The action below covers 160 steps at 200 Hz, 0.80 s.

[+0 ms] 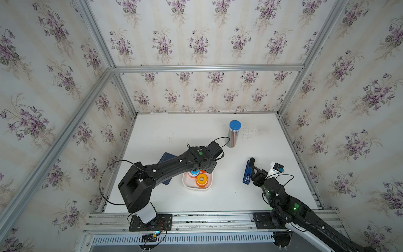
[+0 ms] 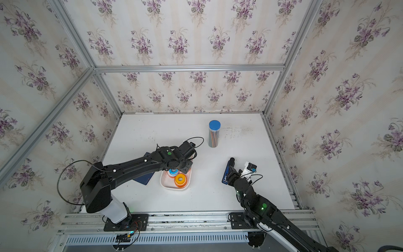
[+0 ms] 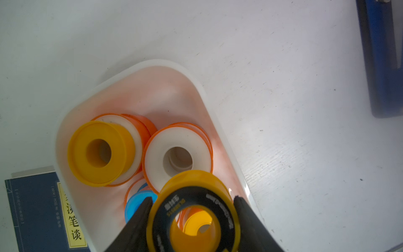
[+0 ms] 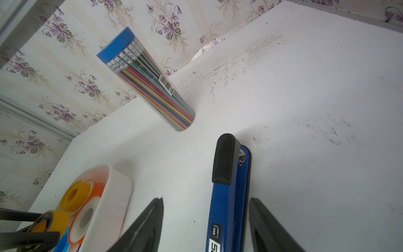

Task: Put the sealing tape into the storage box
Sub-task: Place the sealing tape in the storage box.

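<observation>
The left gripper (image 3: 193,198) is clamped on a black-and-yellow tape roll (image 3: 196,181), with one finger on each side of its rim. It holds the roll over the white storage box (image 3: 202,91); whether the roll touches the rolls beneath it cannot be told. In both top views the storage box sits near the middle of the white table (image 1: 174,135), and its 12 o'clock half is hidden under the left wrist. Inside the box, a yellow roll (image 3: 98,152) lies stacked on an orange-rimmed one. A white-faced roll (image 3: 157,157) with an orange rim lies just beside that stack, and a blue-and-white roll (image 3: 135,205) is partly covered by a finger. Another yellow one shows through the held roll's hole. In both top views the yellow roll sits toward the box's 5 o'clock corner. From the box, a navy booklet (image 1: 169,156) lies just beside it at 9 o'clock. A blue-lidded pencil tube (image 1: 233,135) stands upright at 1 o'clock, well apart, and a blue-and-black stapler (image 1: 247,174) lies at 3 o'clock. The right gripper (image 4: 206,198) is spread wide over the stapler, a finger on either side, gripping nothing.
</observation>
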Available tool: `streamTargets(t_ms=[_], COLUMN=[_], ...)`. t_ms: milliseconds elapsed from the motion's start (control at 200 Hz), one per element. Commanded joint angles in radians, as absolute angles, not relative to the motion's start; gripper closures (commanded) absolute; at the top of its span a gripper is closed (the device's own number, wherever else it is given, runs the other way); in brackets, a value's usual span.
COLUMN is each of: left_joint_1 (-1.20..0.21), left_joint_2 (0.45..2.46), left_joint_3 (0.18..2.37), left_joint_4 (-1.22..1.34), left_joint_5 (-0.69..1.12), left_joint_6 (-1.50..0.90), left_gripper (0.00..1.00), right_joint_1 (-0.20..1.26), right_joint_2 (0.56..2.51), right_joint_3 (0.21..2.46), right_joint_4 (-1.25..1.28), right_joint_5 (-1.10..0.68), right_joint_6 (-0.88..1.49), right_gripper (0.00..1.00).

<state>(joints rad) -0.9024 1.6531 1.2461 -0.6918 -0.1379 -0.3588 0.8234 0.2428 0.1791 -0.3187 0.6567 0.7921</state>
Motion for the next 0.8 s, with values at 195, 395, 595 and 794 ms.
streamTargets(t_ms=[195, 395, 595, 794], left_joint_1=[-0.852, -0.838, -0.829, -0.828], left_joint_2=[1.691, 1.718, 1.729, 1.738], left_joint_3=[1.218, 1.221, 1.224, 1.225], left_joint_4=[-0.617, -0.612, -0.614, -0.616], left_joint_5=[-0.097, -0.102, -0.116, -0.113], left_joint_6=[-0.362, -0.355, -0.355, -0.352], left_gripper=[0.47, 0.46, 0.46, 0.35], right_joint_1=[0.824, 0.824, 0.824, 0.824], right_joint_2=[0.246, 0.247, 0.247, 0.247], right_joint_3=[0.176, 0.176, 0.176, 0.176], right_joint_4=[-0.309, -0.309, -0.309, -0.309], right_joint_5=[0.655, 0.655, 0.655, 0.655], right_joint_6=[0.789, 0.789, 0.789, 0.789], right_gripper=[0.34, 0.34, 0.34, 0.34])
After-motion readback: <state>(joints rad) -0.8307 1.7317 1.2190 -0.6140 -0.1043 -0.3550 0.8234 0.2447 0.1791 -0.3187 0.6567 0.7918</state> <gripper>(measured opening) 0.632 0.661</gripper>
